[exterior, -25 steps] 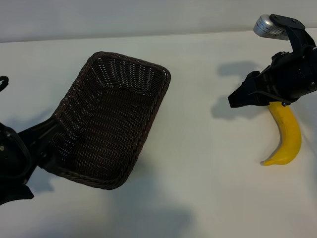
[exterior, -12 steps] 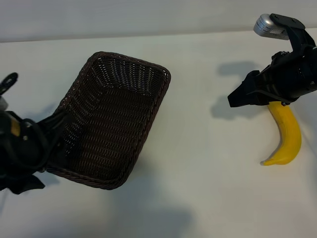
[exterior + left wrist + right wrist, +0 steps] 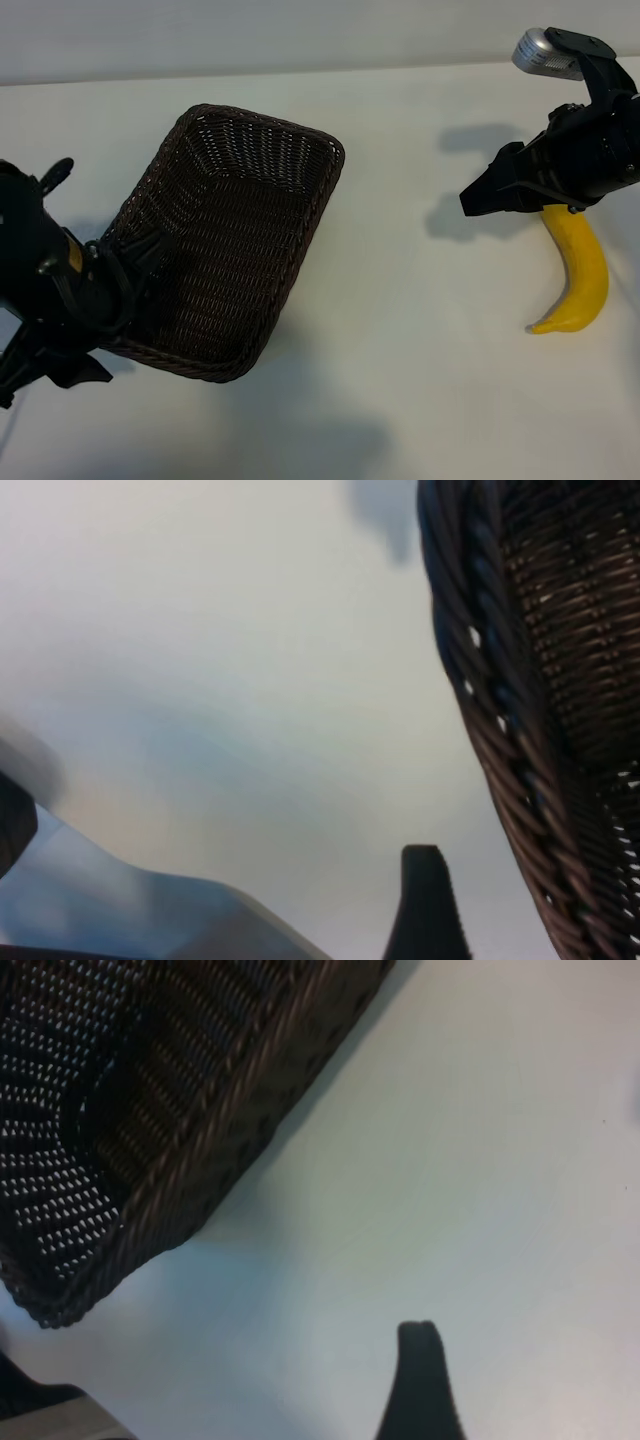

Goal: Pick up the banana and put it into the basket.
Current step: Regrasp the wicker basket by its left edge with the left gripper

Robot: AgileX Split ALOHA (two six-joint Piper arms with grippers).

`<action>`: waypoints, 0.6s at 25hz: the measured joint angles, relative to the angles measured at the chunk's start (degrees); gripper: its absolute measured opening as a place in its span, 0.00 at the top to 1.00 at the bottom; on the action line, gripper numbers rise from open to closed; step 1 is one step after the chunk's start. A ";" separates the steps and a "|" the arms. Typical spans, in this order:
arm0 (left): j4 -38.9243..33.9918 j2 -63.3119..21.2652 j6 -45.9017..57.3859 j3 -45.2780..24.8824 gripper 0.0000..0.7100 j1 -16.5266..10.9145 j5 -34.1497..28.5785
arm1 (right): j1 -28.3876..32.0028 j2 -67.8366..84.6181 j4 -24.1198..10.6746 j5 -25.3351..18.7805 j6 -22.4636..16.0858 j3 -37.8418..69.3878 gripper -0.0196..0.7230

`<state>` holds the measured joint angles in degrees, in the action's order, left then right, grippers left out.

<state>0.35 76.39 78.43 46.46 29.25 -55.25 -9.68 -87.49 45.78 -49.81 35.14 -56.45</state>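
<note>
The yellow banana [image 3: 580, 272] lies on the white table at the right, its upper end hidden under my right arm. My right gripper [image 3: 472, 203] points left toward the basket, left of the banana and apart from it. It stands open and empty [image 3: 240, 1390]. The dark brown wicker basket [image 3: 230, 240] sits at centre left, seen also in the right wrist view [image 3: 150, 1110]. My left gripper [image 3: 120, 275] is at the basket's near left corner. It is open, with only table between its fingers [image 3: 290, 905] and the basket's rim [image 3: 530, 730] just beside one fingertip.
The white table [image 3: 400, 330] stretches bare between the basket and the banana. A silver cylinder [image 3: 540, 52] sits on the right arm at the far right. The table's back edge meets a pale wall at the top.
The left arm has swung up from the lower left edge and closer to the basket's near left corner. The right arm, the banana and the basket have not moved.
</note>
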 joint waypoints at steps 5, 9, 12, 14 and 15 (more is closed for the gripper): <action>0.99 0.17 0.38 -5.59 0.24 0.00 4.69 | 0.00 0.00 0.00 0.00 0.00 0.00 0.25; 1.64 -0.13 0.40 -7.97 0.24 0.00 8.08 | 0.00 0.00 0.00 0.00 -0.05 0.00 0.25; 1.64 -0.13 0.40 -8.29 0.24 0.00 9.86 | 0.00 0.00 0.00 0.00 -0.05 0.00 0.25; 2.04 -0.13 0.40 -8.29 0.24 0.00 10.74 | 0.00 0.00 0.00 0.00 -0.10 0.00 0.25; 2.42 -0.26 0.40 -8.35 0.24 0.00 11.02 | 0.00 0.00 0.00 0.00 -0.10 0.00 0.25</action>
<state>2.77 76.12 78.83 38.12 29.25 -44.23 -9.68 -87.49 45.78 -49.81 35.04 -56.45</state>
